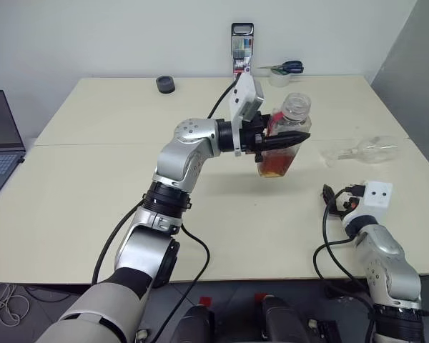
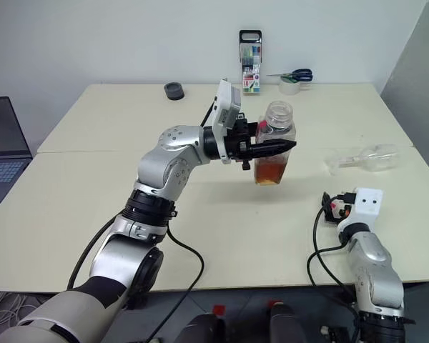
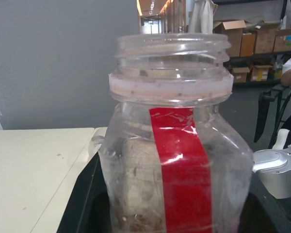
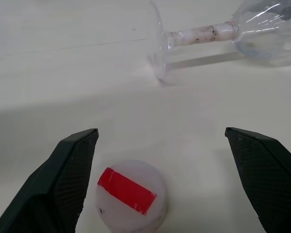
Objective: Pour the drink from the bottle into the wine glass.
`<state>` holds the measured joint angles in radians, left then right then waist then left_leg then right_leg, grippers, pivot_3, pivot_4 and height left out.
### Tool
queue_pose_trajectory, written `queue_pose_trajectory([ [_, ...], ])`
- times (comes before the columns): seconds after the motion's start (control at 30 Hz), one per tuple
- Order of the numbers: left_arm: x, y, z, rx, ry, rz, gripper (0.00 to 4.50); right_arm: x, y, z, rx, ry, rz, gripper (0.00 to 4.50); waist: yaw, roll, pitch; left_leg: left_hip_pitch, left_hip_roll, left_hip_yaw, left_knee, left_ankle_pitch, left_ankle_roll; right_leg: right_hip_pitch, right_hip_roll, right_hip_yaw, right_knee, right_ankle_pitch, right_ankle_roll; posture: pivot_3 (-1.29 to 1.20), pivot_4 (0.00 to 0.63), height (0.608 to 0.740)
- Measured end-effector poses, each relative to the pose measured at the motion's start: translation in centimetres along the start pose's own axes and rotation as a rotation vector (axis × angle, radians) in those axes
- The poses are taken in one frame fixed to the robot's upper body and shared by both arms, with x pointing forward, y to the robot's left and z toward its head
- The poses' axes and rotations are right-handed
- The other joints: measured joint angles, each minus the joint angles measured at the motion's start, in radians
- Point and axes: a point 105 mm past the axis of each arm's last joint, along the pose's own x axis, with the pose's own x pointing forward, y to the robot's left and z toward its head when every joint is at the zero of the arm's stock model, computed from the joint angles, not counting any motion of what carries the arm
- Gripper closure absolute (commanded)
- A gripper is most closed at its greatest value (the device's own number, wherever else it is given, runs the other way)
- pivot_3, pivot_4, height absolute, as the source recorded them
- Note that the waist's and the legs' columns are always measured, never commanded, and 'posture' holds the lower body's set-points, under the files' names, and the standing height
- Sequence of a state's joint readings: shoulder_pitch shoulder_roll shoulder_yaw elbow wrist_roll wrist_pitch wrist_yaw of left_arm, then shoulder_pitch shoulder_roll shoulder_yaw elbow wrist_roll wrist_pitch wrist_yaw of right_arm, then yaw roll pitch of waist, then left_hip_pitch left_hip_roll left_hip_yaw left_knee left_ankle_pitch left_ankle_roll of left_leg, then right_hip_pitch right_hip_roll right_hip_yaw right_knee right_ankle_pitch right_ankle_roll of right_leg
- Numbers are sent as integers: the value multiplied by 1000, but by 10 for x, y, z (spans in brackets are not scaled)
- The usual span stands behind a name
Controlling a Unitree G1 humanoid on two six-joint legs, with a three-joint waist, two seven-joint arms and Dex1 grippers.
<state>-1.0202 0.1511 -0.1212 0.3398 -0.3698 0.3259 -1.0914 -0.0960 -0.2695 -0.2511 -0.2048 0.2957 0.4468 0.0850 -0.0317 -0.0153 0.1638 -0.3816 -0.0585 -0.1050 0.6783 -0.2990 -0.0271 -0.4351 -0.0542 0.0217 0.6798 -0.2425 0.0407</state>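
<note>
Left tool (image 2: 275, 148) grips my uncapped bottle (image 2: 274, 146) above the table (image 2: 93, 186); right tool (image 4: 162, 179) gapes over the cap (image 4: 131, 196). Glass (image 1: 365, 150) lies toppled; righting and pouring remain.

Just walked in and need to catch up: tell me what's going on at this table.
The left gripper holds the uncapped bottle upright above the table, amber drink inside. The right gripper is open over the cap lying on the table. The wine glass lies on its side, so nothing is poured yet.
</note>
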Motion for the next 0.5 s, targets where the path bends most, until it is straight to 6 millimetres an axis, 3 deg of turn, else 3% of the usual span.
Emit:
queue_pose_trajectory([
  [0.1,0,1,0,0,0,8,2709,0,2,3,0,-8,16,33,0,0,0,0,0,0,0,0,0,0,0,0,0,0,0,0,150,740],
  [0.2,-1,4,-1,0,1,30,2709,-2,13,24,-13,-59,106,33,-1,0,0,0,0,0,0,0,0,0,0,0,0,0,0,0,150,740],
  [0.33,-10,24,-13,15,59,160,2709,-12,49,84,-76,-162,422,33,-2,0,0,1,0,-1,0,0,0,1,0,-2,-1,0,0,0,150,740],
  [0.5,-39,73,-28,31,130,489,2709,-51,97,150,-76,-193,855,33,1,-1,1,0,0,-4,1,-2,4,3,-1,-5,-3,0,0,0,150,740],
])
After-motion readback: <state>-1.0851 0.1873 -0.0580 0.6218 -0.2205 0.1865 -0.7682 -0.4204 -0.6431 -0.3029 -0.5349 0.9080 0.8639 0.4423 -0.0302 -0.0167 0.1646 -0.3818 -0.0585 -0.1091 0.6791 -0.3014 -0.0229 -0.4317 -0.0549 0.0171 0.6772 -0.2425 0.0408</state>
